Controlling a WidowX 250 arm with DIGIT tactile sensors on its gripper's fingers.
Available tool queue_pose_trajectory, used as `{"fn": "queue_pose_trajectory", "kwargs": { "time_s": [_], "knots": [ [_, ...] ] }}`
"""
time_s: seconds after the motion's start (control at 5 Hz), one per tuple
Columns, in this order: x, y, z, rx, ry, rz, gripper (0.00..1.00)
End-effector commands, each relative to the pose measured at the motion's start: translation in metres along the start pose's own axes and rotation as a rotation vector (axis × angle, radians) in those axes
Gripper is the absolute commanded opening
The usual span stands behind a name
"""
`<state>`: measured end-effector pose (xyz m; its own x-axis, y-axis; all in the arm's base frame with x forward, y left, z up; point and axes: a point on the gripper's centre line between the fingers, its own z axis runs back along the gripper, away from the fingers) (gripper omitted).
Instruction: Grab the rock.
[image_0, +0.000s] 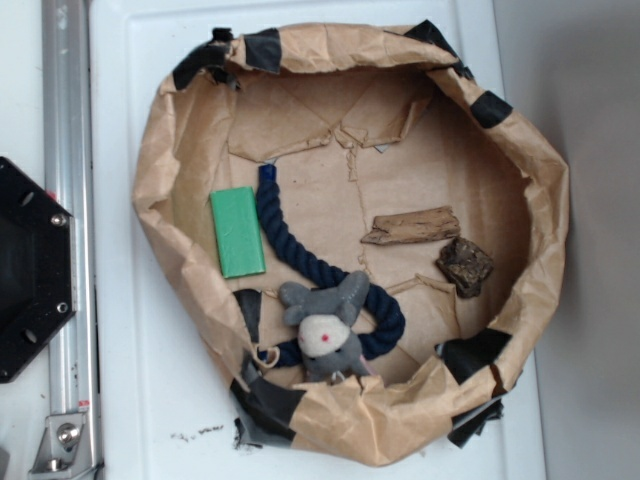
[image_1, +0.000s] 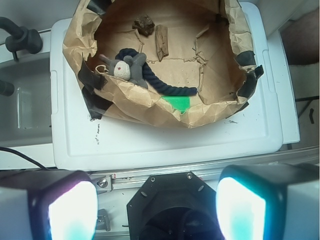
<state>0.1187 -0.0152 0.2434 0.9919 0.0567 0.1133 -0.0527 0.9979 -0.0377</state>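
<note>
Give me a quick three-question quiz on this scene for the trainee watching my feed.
1. True or false: the rock lies beside the wood splinter, apart from the mouse.
2. What does the mouse lie on? A) green block B) blue rope C) the rock
3. In the wrist view, is the gripper open or shut, and where is it relative to the paper nest?

Key: 1 true; 2 B; 3 open, outside the nest, holding nothing.

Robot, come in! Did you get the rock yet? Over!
Gripper open, fingers empty, far back from the paper nest. Rock untouched, beside the wood splinter. Nothing in the way.
</note>
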Motion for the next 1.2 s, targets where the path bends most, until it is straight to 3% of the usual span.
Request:
{"fn": "queue_pose_trajectory", "kwargs": {
  "time_s": [0.0, 0.2, 0.4, 0.6, 1.0],
  "knots": [
    [0.0, 0.0, 0.0, 0.0, 0.0, 0.0, 1.0],
    [0.022, 0.008, -0.014, -0.129, -0.128, -0.017, 1.0],
    [0.039, 0.011, -0.037, -0.001, -0.058, -0.027, 1.0],
    [0.063, 0.013, -0.06, -0.001, -0.138, -0.076, 1.0],
    [0.128, 0.009, -0.106, 0.002, -0.217, -0.173, 1.0]
  ]
}}
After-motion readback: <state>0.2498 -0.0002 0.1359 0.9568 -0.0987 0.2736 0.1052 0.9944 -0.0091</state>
